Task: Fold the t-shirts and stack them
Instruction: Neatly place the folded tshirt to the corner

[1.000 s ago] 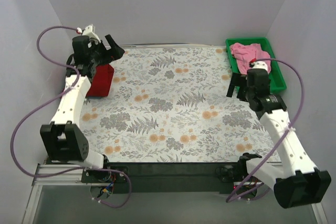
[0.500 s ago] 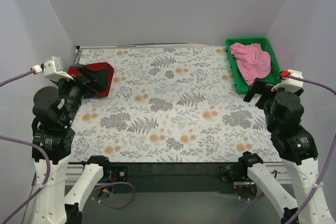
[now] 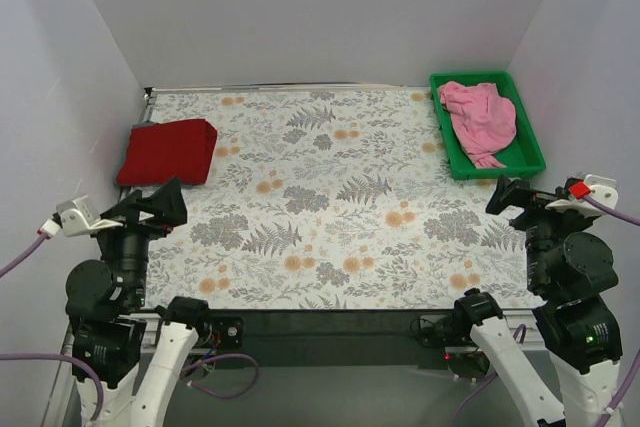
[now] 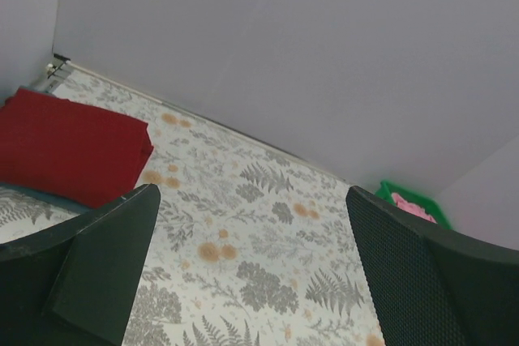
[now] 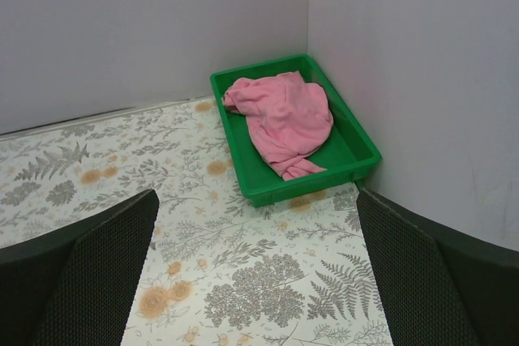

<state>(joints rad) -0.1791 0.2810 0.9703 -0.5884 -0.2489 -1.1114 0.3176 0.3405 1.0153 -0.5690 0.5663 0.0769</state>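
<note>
We keep both arms back at the near edge, left fingers (image 4: 97, 265) and right fingers (image 5: 89, 273) spread and empty, so the folded red shirt (image 3: 168, 151) at the surface's (image 3: 330, 247) far left and the crumpled pink shirt (image 3: 480, 119) in the bin (image 3: 520, 153) lie unobstructed.

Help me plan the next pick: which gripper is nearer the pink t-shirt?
Right. The right gripper hovers just short of the green bin holding the pink t-shirt; the left gripper is across the table, beside the folded red t-shirt.

Bright, soft, even light; faint shadows; sharp views; left hand (image 4: 251, 200) dark, near-featureless.
</note>
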